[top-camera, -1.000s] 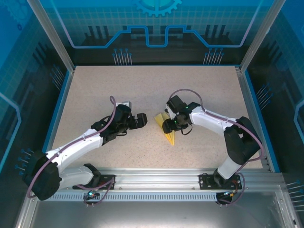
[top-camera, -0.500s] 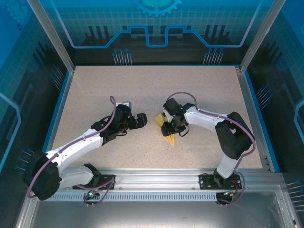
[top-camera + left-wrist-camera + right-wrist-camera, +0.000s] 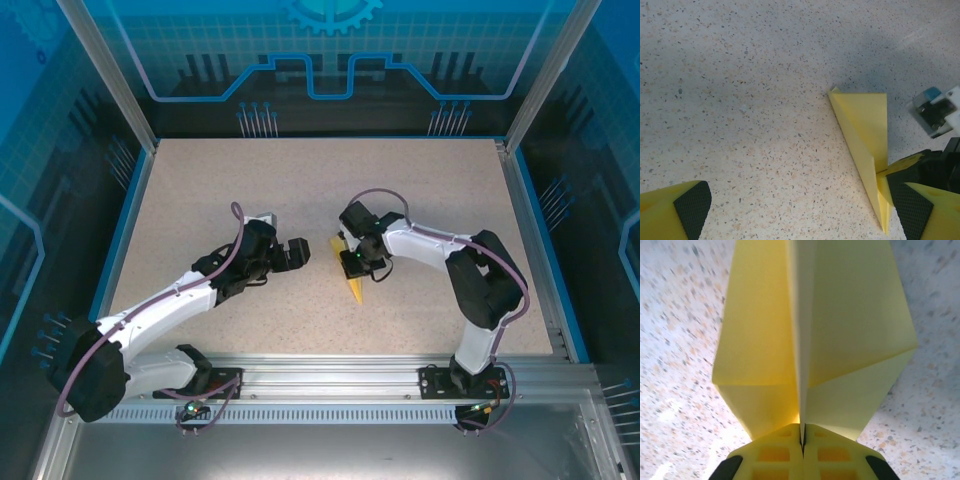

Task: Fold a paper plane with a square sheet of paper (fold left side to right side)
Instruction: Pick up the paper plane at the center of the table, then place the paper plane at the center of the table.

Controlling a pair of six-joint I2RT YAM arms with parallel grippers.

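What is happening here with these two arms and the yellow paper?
The right gripper is shut on the yellow paper, which is already folded into a narrow pointed wedge. It pinches the paper at its centre crease, near the middle of the table. The left gripper hangs open just beside the paper, not touching it.

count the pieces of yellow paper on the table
1. The folded yellow paper sits near the middle of the table, its centre crease pinched in the shut jaws of the right gripper. A scrap hidden beneath it cannot be ruled out.
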